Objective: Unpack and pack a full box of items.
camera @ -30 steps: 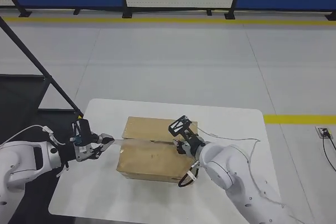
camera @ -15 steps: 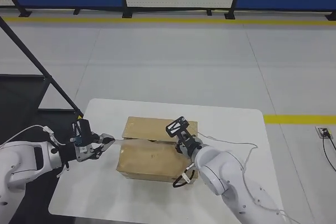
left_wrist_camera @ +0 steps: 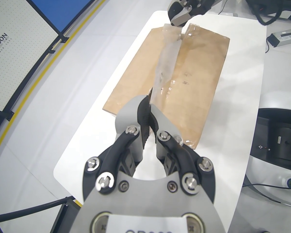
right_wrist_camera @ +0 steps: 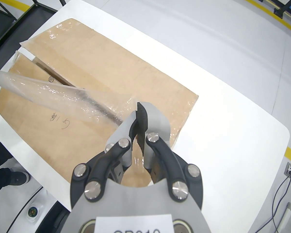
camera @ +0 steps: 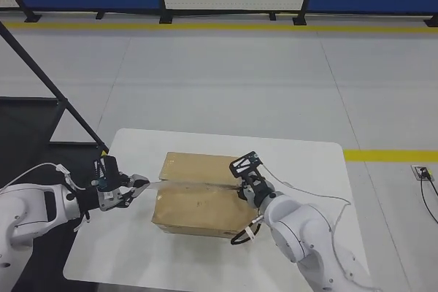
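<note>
Noted at far left a black metal frame (camera: 44, 80) standing on the floor beside the white table (camera: 299, 157). Found the left gripper (left_wrist_camera: 149, 107) just off the left end of the cardboard box (camera: 197, 208), above bare tabletop, jaws pinched narrow on one end of a clear tape strip (left_wrist_camera: 168, 59). Traced the strip rightward from those pads: lifted off the cardboard, twisted and crinkled, stretched in the air above the centre seam along the box's length, and stuck down only near the right end.

Logged the box lying flat about mid-table, long side running left to right, both top flaps (left_wrist_camera: 196, 56) down. Seen in the right wrist view: a narrow dark gap between the flaps at the left end, contents not discernible. Noted pen marks (right_wrist_camera: 60, 120) on the flap nearer the robot.

Found the right gripper (right_wrist_camera: 140, 112) at the right end of the box, low over the seam, jaws drawn together with pads meeting, tips right at the strip's stuck end. Could not tell whether any tape sits between those pads.

Noted bare tabletop further right, then a floor socket (camera: 421, 173) well beyond the table edge.
</note>
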Robot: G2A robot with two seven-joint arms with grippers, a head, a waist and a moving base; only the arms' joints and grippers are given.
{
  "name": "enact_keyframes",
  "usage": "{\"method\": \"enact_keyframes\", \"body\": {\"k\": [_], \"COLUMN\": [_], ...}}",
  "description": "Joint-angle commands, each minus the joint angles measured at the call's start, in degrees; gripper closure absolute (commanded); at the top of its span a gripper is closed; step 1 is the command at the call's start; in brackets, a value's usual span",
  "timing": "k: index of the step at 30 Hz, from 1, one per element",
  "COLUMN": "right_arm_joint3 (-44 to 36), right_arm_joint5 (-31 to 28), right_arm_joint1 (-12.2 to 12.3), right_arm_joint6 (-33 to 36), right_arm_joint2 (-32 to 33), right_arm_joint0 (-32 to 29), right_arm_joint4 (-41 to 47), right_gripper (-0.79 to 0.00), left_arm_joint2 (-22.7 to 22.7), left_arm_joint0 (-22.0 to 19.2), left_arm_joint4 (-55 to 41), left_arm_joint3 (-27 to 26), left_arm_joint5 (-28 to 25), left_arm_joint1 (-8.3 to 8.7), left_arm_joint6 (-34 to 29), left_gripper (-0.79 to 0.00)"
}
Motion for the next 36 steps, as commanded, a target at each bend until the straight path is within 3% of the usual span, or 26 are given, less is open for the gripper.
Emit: {"method": "enact_keyframes", "body": {"k": [1, 11, 13, 14, 15, 17, 33, 36], "right_arm_joint3": [-0.7, -1.4, -1.2, -1.2, -1.2, -1.1, -3.3, -3.8], "right_arm_joint5": [0.4, 2.6, 3.3, 3.5, 3.8, 4.3, 5.3, 6.0], "right_arm_joint1": [0.1, -0.1, -0.2, -0.3, -0.3, -0.4, -1.0, -1.1], "right_arm_joint6": [0.7, -0.7, -1.8, -2.3, -2.9, -3.8, -8.4, -10.6], "right_arm_joint2": [0.5, 2.5, 2.6, 2.6, 2.7, 3.0, 5.1, 5.5], "right_arm_joint0": [-1.0, -4.3, -4.7, -4.8, -5.0, -5.3, -8.6, -9.7], "right_arm_joint4": [-0.2, 0.8, 1.1, 1.2, 1.4, 2.0, 7.1, 8.8], "right_gripper": [0.000, 0.000, 0.000, 0.000, 0.000, 0.000, 0.000, 0.000], "left_arm_joint2": [0.1, 2.0, 2.3, 2.4, 2.4, 2.4, 0.4, -0.5], "left_arm_joint0": [-0.1, -1.4, -1.7, -1.7, -1.8, -1.9, -0.6, 0.2], "left_arm_joint4": [0.6, 4.2, 4.8, 5.0, 5.2, 5.5, 4.3, 0.6], "left_arm_joint3": [-0.2, 0.5, 0.8, 1.0, 1.2, 1.6, 3.3, 4.4], "left_arm_joint5": [0.0, 0.9, 0.9, 0.8, 0.8, 0.6, 1.2, 4.8], "left_arm_joint1": [-0.06, -0.64, -0.74, -0.78, -0.81, -0.85, -0.92, -1.10], "left_arm_joint6": [0.0, 0.5, 0.5, 0.7, 0.9, 1.1, 2.8, 3.4], "left_gripper": [0.000, 0.000, -0.323, -0.391, -0.579, -0.785, -0.785, -0.785]}}
